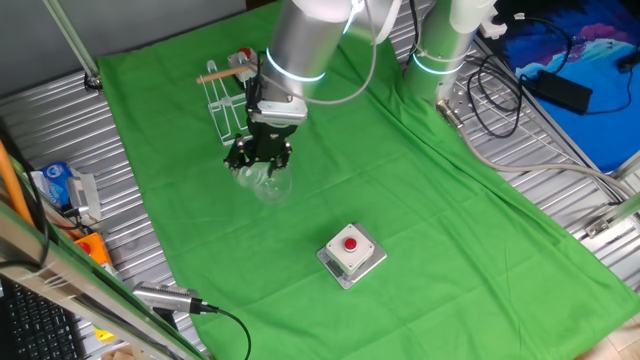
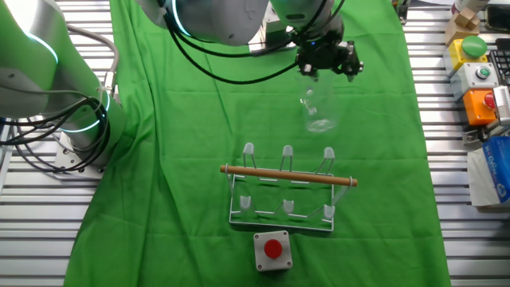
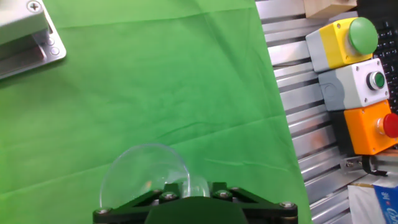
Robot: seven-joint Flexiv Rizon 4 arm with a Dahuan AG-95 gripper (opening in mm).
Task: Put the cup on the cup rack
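Observation:
The cup [image 1: 266, 182], a small clear glass, hangs from my gripper [image 1: 262, 163] over the green cloth, just in front of the cup rack [image 1: 228, 98]. My gripper is shut on the cup's rim. In the other fixed view the cup [image 2: 319, 110] sits below the gripper [image 2: 325, 70], behind the white wire cup rack [image 2: 287, 191] with its wooden dowel. The hand view shows the cup's [image 3: 146, 171] rounded wall bulging out from between the black fingers [image 3: 124, 211]. How far the cup is above the cloth I cannot tell.
A grey box with a red button [image 1: 350, 254] stands on the cloth near the front edge; its corner [image 3: 25, 37] shows in the hand view. Yellow, grey and orange button boxes [image 3: 357, 84] sit off the cloth on the ribbed metal table. A second arm's base [image 2: 56, 88] stands beside the cloth.

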